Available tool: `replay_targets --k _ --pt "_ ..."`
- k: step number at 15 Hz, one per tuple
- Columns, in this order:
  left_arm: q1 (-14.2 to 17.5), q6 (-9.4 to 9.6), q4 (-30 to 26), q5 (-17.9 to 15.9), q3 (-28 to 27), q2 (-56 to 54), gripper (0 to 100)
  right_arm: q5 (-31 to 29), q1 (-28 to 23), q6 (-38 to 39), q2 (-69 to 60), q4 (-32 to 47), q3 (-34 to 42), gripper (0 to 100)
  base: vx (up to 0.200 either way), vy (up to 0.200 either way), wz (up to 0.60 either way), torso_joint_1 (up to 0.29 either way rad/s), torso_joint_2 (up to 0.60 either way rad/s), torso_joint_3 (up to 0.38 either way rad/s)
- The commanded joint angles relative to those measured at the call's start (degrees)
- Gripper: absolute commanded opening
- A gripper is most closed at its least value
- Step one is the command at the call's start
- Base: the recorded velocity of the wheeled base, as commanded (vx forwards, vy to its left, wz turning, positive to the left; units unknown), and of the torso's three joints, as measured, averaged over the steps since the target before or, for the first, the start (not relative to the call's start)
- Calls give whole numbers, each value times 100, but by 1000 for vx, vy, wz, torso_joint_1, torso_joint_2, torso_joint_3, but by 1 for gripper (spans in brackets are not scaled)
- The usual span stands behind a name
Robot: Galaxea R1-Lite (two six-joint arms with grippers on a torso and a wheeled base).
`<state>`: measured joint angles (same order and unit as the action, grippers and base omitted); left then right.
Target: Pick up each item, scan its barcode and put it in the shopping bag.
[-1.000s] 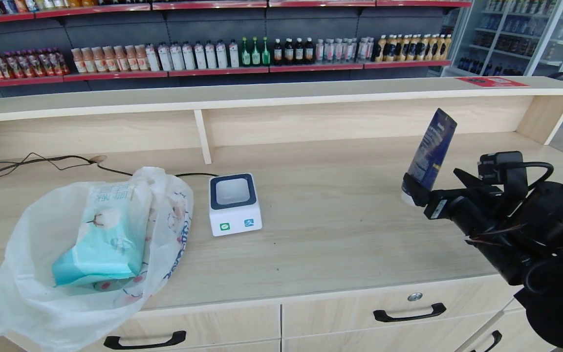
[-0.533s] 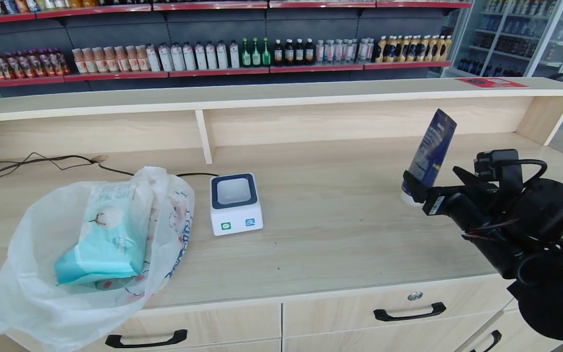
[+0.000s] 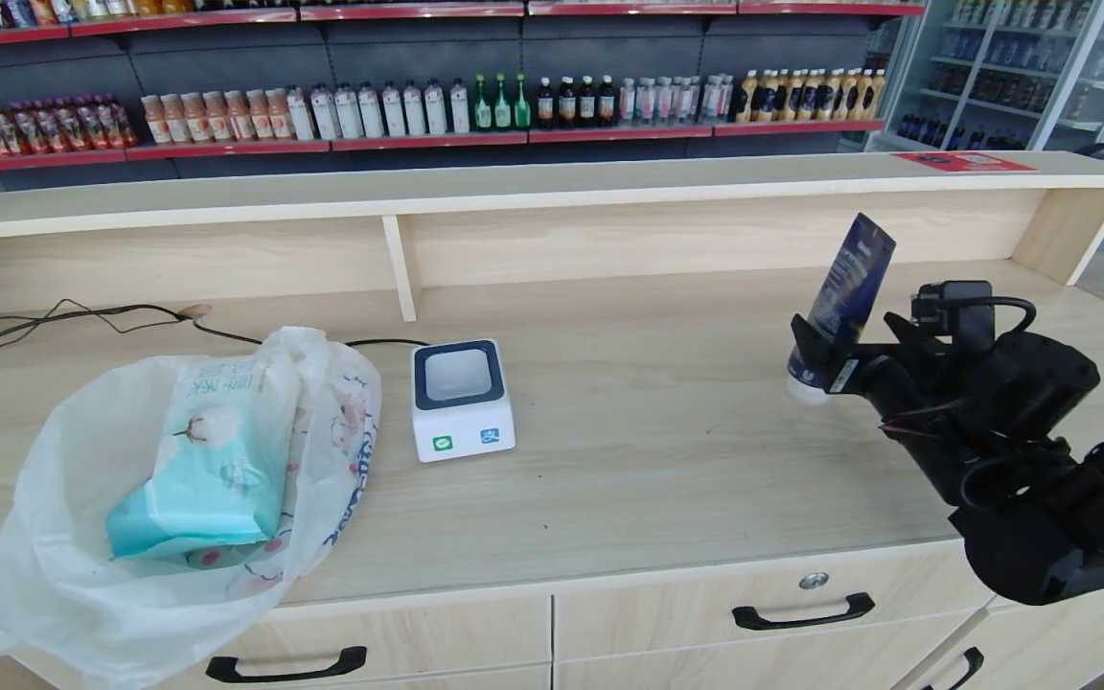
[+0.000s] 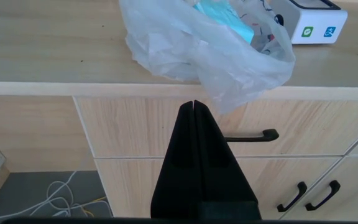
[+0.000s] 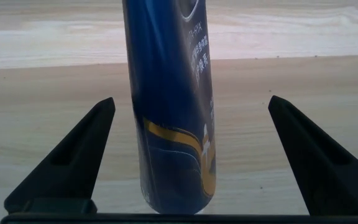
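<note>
Left wrist view: left tool [image 4: 193, 107] has its two black fingers pressed together, nothing between them. It hangs low in front of the drawer fronts [image 4: 135, 127], below the worktop's near edge.

Head view, nearest first:
- Drawer fronts run under the worktop [image 3: 657, 460], each with a black handle [image 3: 801, 613].
- Shopping bag [image 3: 54, 556], thin white plastic, lies at 8 o'clock in the view. Its near side droops over the worktop's front edge. Mouth is open.
- Tissue pack [image 3: 207, 460], pale blue, lies inside the bag.
- Scanner [image 3: 461, 398], a white box with a dark-framed window on top, sits just beside the bag at the bag's 3 o'clock, not touching it.
- Right tool [image 3: 844, 340] is at 3 o'clock in the view, well apart from the scanner. Fingers are spread wide.
- Tube [image 3: 844, 287], dark blue, stands on its white cap on the worktop, leaning slightly, between those fingers.

Right wrist view: tube [image 5: 173, 93] is centred between the right tool's [image 5: 191, 106] two fingers, with a gap on each side. No contact seen.

Farther back: black cable [image 3: 63, 316] trails along the worktop at 10 o'clock. Raised wooden ledge [image 3: 514, 187] spans the rear. Behind it, red-edged shelves [image 3: 418, 141] carry rows of bottles [image 3: 514, 101].
</note>
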<state>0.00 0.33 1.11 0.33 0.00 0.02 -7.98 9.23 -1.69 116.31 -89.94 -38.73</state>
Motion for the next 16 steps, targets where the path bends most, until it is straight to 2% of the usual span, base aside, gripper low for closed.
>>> replay_targets --k 1,6,14,15,16 --pt "0 2 3 2 0 -2 0 -1 -26 29 313 -6 -196 100 0 0 0 0 0 0" --pt "0 2 3 2 0 -2 0 7 -18 29 392 -6 -513 100 0 0 0 0 0 0" --pt "0 2 21 2 0 6 0 -19 -97 20 428 -6 -478 100 0 0 0 0 0 0" --pt "0 99 21 2 0 6 0 -36 -88 20 419 -6 -399 0 0 0 0 0 0 0" --pt "0 134 21 2 0 6 0 -36 -88 20 401 -6 -434 0 0 0 0 0 0 0"
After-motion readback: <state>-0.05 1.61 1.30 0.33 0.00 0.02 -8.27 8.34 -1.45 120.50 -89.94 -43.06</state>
